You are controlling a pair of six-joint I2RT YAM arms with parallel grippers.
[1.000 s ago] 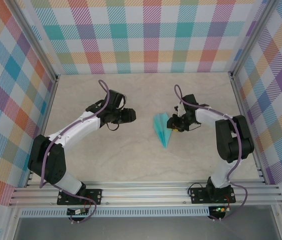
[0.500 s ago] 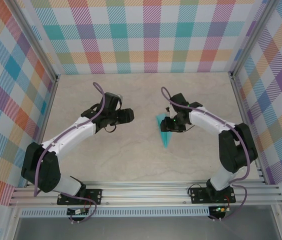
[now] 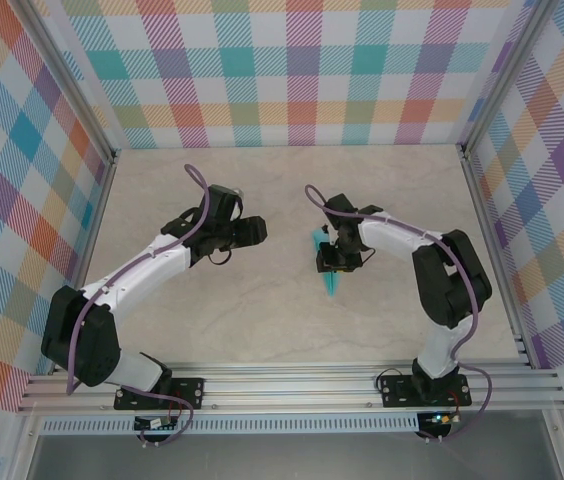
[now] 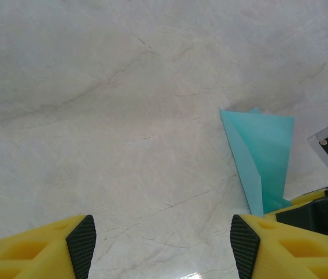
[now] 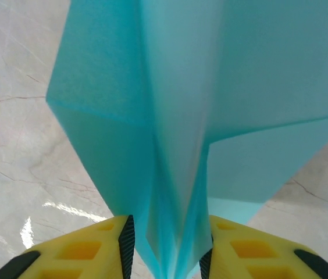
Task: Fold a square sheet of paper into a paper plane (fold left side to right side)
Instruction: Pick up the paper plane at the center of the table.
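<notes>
paper plane (image 3: 331, 282) lies a little right of the middle of the table (image 3: 262, 330), a narrow turquoise dart with its sharp tip pointing back toward the arm bases. your right gripper (image 3: 330, 256) is over its wider rear half. the right wrist camera shows the reason. the folded layers run as a ridge straight between the two fingers, and the black pads (image 5: 127, 235) sit on either side. so this hand is part open and closing around the plane's centre crease, not yet pinching it, with the wings spreading out beyond the fingers. my reading is that the coming pinch is meant to press the crease flat and keep the layers from springing apart. the plane is still resting on the table.

your left gripper (image 3: 252, 232) is well apart from the paper, on the left of the table, and aimed toward it. its fingers stand wide open with bare table between them, so it holds nothing. from its wrist camera you see the plane off to the right, so it is placed to watch and to stay out of the way.

judging by the dart shape, the folding looks close to done. what remains is probably firming the crease and letting go cleanly, without dragging the thin paper.
</notes>
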